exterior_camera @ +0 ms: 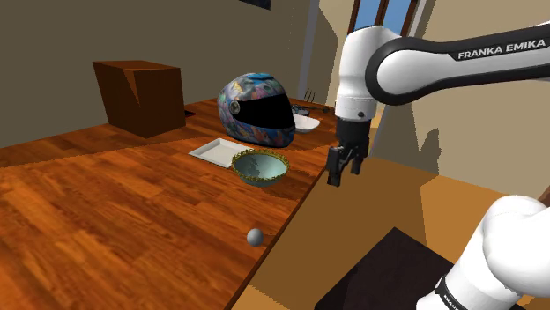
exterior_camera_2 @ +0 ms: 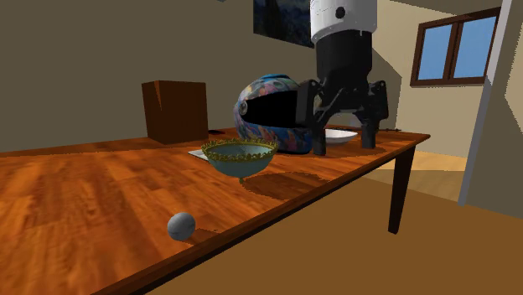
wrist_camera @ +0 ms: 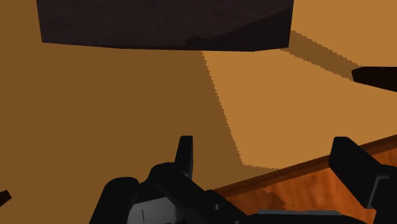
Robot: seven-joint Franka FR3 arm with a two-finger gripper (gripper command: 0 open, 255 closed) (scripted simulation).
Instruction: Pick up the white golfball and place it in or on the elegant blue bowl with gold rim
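A small grey-white golf ball (exterior_camera: 255, 236) lies near the wooden table's front edge, also in the second exterior view (exterior_camera_2: 181, 225). Farther along the table stands a blue-green bowl with a gold rim (exterior_camera: 260, 166) (exterior_camera_2: 239, 157), upright and with nothing in it. My black gripper (exterior_camera: 344, 171) (exterior_camera_2: 344, 142) hangs open in the air beyond the table's edge, to the shoulder view's right of the bowl and well away from the ball. In the wrist view its two fingers (wrist_camera: 185, 156) stand apart over the floor, with the table edge (wrist_camera: 286, 184) just below them.
A colourful motorcycle helmet (exterior_camera: 256, 108) sits behind the bowl, with a flat white tray (exterior_camera: 216, 151) beside it and a white dish (exterior_camera: 305, 122) behind. A brown box (exterior_camera: 139, 95) stands at the back. The dark stand (exterior_camera: 388, 273) is below the arm.
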